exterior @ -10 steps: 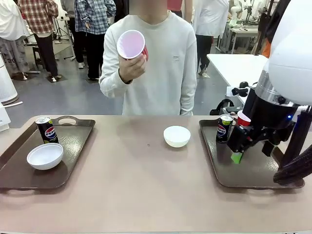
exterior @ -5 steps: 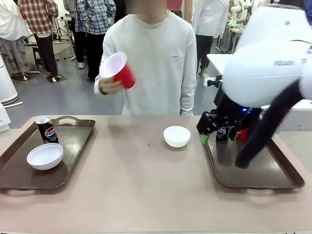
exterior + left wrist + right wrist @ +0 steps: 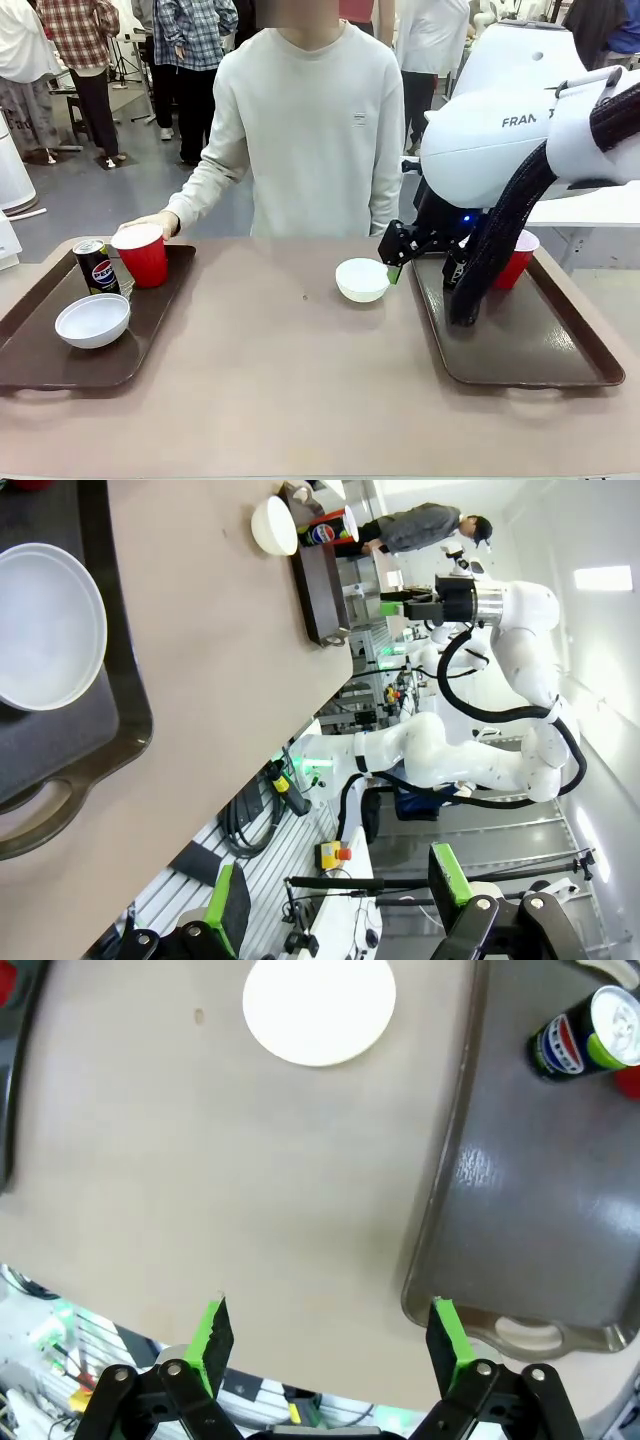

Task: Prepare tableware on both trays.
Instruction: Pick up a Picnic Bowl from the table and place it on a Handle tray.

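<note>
R claw [image 3: 395, 262] wide open, empty; hanging well above bare table [image 3: 300, 400], just beside middle bowl [image 3: 362, 279] on its R side, near L rim of R tray [image 3: 530, 360]. In R wrist view, green pads [image 3: 213, 1335] spread far apart w/ nothing btwn; tabletop below, white bowl ahead, tray corner w/ cut-out handle off to one side.

L claw [image 3: 335, 890] likewise spread wide, holding nothing. In L wrist view, rolled sideways, pads set against lab backdrop beyond table's near edge.

L tray [image 3: 30, 370]: L bowl [image 3: 92, 320], white, upright toward near side. L can [image 3: 96, 267], black Pepsi, upright at far end. L cup [image 3: 142, 254], red, upright, mouth up, just beside can on its R. At cup's far rim, person's hand [image 3: 150, 222]; can't tell if gripping or only touching.

Middle bowl: round, white, upright, on bare table btwn trays, closer to R tray, on neither.

R tray: R can [image 3: 458, 265] upright at far L corner, partly hidden by R arm's cable. R cup [image 3: 517, 258], red, upright at far end, R of can, also partly hidden.

Person standing at far side of table in pale sweatshirt, arm stretched down to L tray.
</note>
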`<act>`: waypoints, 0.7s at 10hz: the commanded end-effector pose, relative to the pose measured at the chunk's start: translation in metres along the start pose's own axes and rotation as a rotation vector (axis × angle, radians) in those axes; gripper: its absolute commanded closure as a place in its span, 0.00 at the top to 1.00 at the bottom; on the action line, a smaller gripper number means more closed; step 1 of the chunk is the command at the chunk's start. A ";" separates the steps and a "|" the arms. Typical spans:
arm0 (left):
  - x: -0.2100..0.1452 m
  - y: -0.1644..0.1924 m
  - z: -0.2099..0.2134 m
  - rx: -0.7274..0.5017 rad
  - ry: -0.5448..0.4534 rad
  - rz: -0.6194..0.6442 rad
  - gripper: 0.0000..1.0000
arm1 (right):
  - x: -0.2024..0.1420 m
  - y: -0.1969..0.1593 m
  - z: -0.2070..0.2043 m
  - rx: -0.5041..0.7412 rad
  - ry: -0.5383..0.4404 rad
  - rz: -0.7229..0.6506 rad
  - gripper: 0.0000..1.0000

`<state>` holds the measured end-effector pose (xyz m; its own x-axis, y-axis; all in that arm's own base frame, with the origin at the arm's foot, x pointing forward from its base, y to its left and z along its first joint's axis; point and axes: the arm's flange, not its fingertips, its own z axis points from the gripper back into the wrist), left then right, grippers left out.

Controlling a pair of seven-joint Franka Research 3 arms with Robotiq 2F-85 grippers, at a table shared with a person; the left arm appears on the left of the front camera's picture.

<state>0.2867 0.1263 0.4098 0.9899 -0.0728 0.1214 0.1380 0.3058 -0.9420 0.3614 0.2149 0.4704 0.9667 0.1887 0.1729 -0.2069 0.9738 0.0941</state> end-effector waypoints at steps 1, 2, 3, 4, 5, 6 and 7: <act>0.000 -0.002 0.002 -0.015 -0.010 -0.011 0.95 | 0.002 0.000 -0.002 0.004 0.006 -0.002 1.00; 0.000 -0.002 0.002 -0.015 -0.010 -0.011 0.95 | 0.018 0.000 -0.012 0.012 -0.061 -0.064 1.00; 0.000 -0.002 0.002 -0.015 -0.010 -0.011 0.95 | 0.043 0.010 -0.032 -0.011 -0.082 -0.075 1.00; 0.000 -0.002 0.002 -0.015 -0.010 -0.011 0.95 | 0.065 0.016 -0.048 -0.056 -0.110 -0.071 1.00; 0.000 -0.002 0.002 -0.015 -0.010 -0.011 0.95 | 0.087 0.020 -0.062 -0.067 -0.144 -0.084 1.00; 0.000 -0.002 0.002 -0.015 -0.010 -0.011 0.95 | 0.108 0.023 -0.073 -0.060 -0.172 -0.108 1.00; 0.000 -0.002 0.002 -0.015 -0.010 -0.011 0.95 | 0.128 0.025 -0.084 -0.083 -0.210 -0.129 1.00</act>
<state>0.2867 0.1264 0.4099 0.9899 -0.0729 0.1213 0.1380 0.3059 -0.9420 0.4684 0.2535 0.4164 0.9405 0.0859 0.3287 -0.1213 0.9887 0.0885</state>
